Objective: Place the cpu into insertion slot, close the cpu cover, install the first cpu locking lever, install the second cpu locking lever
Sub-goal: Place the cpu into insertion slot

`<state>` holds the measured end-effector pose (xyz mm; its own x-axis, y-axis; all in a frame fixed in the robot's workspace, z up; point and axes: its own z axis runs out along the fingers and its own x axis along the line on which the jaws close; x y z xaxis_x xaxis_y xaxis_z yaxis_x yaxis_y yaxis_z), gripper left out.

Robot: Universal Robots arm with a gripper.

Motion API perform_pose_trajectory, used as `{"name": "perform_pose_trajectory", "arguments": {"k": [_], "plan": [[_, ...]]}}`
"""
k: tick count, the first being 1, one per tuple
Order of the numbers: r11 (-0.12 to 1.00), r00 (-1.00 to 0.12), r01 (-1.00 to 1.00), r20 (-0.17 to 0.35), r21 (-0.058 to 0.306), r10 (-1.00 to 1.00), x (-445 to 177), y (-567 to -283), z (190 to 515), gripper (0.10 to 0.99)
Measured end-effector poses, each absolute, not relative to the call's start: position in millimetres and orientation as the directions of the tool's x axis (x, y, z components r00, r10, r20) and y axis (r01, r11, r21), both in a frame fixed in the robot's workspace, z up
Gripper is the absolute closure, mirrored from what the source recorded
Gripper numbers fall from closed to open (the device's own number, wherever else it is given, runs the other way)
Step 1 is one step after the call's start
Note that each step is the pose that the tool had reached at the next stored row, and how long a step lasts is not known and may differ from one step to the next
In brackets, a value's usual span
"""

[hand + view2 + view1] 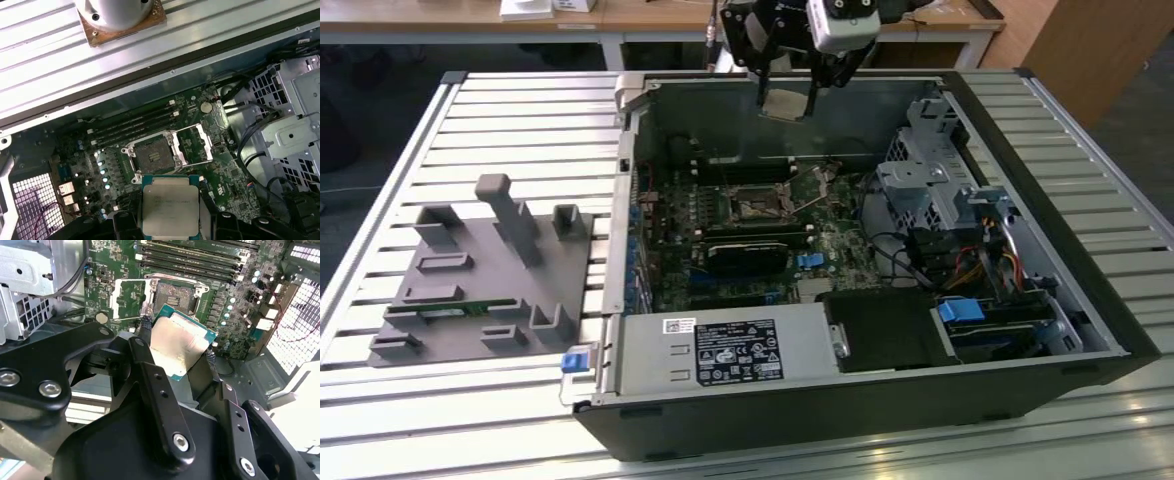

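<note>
**A:** Where's the cpu (785, 104)?

**B:** In the air, pinched by its two opposite edges between the fingers of the gripper (787, 96). The jaws are clamped on it, with the metal top facing the wrist cameras. Both wrist views show it, e.g. (170, 205).

**A:** Is it touching the board?

**B:** No. In the exterior view it hangs over the far side of the open computer case (854, 405), well above the motherboard (720, 235).

**A:** And the socket?

**B:** The insertion slot (154, 156) is bare, dark square showing, nothing seated. In the first wrist view the cpu sits near it but apart, not over it.

**A:** Cover?

**B:** The cpu cover (207, 145) is swung open, lying off to one side of the slot with green board visible through its opening. The second wrist view shows the same, cover (118, 299) flipped away from the slot (175, 295).

**A:** Levers?

**B:** Thin wires by the slot. Can't tell how they sit.

**A:** What else is around?

**B:** Memory slots (135, 122) run beside the slot and a metal drive cage (921, 185) sits on the exterior view's right. The case lies on a slatted table (520, 120). A gray fixture block (480, 285) sits on the exterior view's left, right beside the case.
</note>
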<state>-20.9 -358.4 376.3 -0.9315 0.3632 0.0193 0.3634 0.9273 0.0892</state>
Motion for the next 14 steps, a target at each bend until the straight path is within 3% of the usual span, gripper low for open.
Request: {"name": "perform_pose_trajectory", "arguments": {"k": [14], "plan": [[0.883, -0.887, 0.461, 0.019, 0.089, 0.461, -20.9, -358.3, 375.5, 0.545]]}}
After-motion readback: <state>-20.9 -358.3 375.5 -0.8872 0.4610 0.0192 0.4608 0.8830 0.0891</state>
